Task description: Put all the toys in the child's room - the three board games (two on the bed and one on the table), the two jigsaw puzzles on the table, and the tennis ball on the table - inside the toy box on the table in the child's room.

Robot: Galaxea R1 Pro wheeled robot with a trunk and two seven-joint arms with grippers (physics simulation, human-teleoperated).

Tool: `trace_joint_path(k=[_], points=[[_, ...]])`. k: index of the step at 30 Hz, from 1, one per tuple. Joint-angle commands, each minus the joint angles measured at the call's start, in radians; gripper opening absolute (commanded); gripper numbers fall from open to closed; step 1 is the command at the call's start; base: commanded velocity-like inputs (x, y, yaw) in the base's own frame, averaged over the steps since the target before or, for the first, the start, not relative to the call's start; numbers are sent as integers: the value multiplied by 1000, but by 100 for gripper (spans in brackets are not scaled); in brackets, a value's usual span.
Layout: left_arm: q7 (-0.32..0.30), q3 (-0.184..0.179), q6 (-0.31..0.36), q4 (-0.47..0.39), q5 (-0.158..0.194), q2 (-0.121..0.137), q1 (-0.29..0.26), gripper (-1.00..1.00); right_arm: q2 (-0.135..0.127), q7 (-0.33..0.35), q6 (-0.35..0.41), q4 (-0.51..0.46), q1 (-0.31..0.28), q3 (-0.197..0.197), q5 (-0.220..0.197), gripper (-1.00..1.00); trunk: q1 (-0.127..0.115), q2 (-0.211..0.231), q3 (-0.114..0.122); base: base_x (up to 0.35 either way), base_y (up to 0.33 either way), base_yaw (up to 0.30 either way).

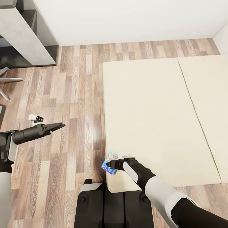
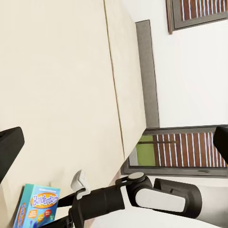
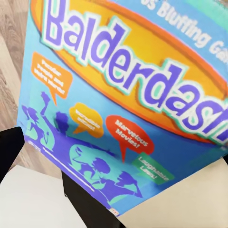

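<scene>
Bright blue board game (image 1: 110, 163) with orange print, "Balderdash" across the cover in the right wrist view (image 3: 128, 95), tilted at the near corner of the bed (image 1: 152, 123), partly over the mattress edge and partly above the wood plank floor (image 1: 72, 95); also seen in the left wrist view (image 2: 40, 204) as a thin blue box standing on edge beside the beige mattress (image 2: 57, 95); gripped by the right claw (image 1: 111, 164), clenched on one edge of the box, dark fingers (image 3: 90, 199) showing under the cover's lower edge; right arm (image 1: 158, 186) reaching forward from the trunk toward that bed corner, likewise visible in the left wrist view (image 2: 142, 194) with a small white part at its wrist; plain beige mattress split by a seam into two sections, dark grey frame and headboard (image 2: 147, 76) along its far side, dark-framed windows (image 2: 190, 147) beyond; left claw (image 1: 58, 126) well apart from the game, hovering over the floor, pointing toward the bed, its fingers lying close together in the head view, grasping nothing, though cannot tell for certain whether fully released or clenched; shelf unit with pale grey mottled side panel at the far left corner of the head view, against the white wall.
</scene>
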Motion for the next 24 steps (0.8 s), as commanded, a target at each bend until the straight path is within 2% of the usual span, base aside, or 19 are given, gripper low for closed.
trace_joint_path(k=[1,24], points=[[-4,0,11,0,-1,0,-1,100,0,-4,3,2,-1,3,-6,100,1,-2,-1,0,0,0],[-4,0,11,0,-1,0,0,100,0,-5,3,3,-1,-1,-6,100,1,-2,-1,0,0,0]])
